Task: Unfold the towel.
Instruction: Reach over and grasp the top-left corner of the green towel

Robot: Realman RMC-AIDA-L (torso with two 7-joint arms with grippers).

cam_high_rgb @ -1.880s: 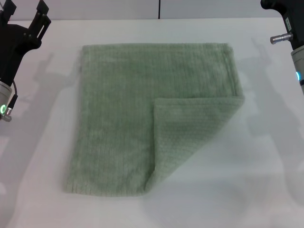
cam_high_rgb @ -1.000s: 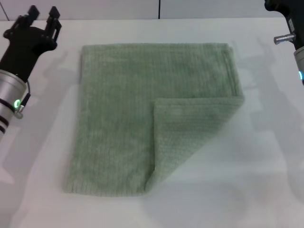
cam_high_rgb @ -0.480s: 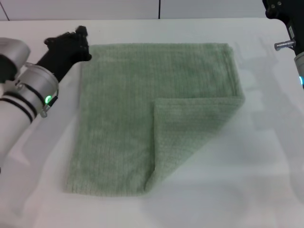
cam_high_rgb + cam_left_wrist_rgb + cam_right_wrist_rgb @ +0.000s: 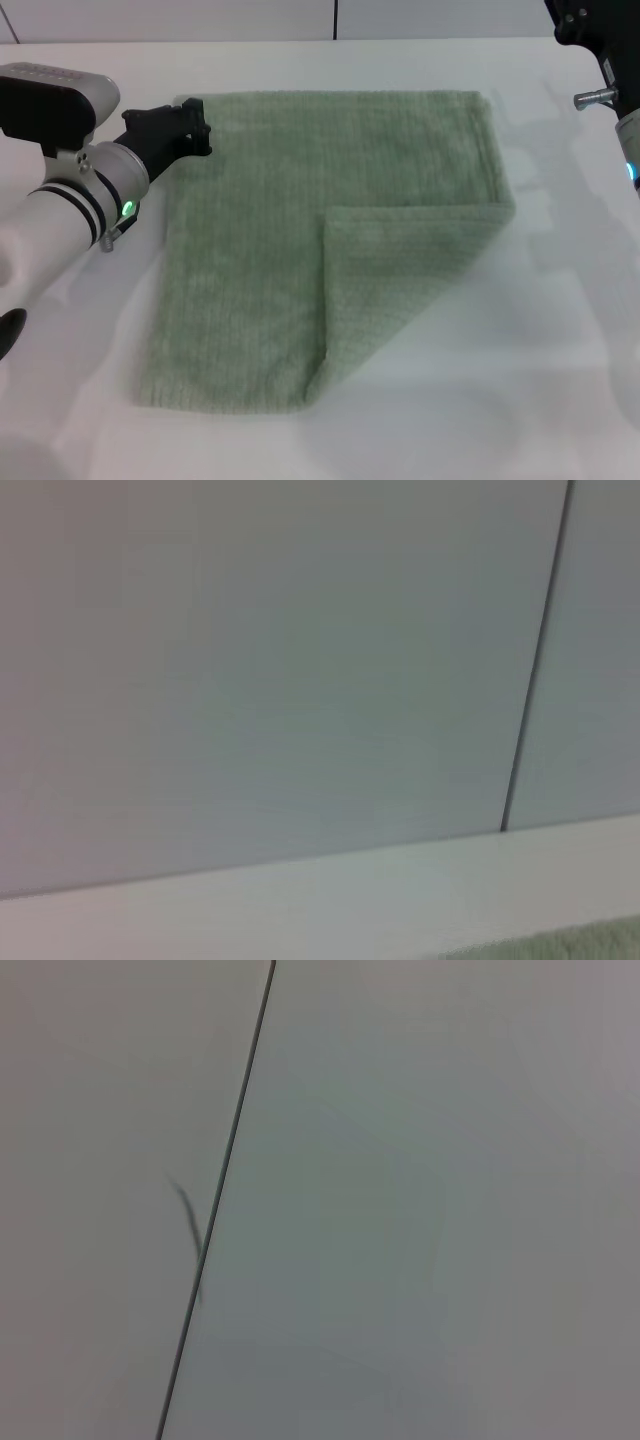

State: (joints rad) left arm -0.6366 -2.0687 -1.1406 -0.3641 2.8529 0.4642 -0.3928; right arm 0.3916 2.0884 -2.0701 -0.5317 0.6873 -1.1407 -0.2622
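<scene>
The pale sage-green towel lies flat on the white table. Its near right corner is folded over into a flap that covers the near right part. My left gripper points at the towel's far left corner and sits at its edge. A sliver of towel shows in the left wrist view. My right arm is at the far right, above the table beyond the towel; its fingers are out of view.
A pale wall with a dark vertical seam stands behind the table's far edge. The seam also shows in the left wrist view and the right wrist view.
My left arm has swung in from the far left and lowered, bringing its gripper to the towel's far left corner. The towel has not moved. The right arm shifted only slightly.
</scene>
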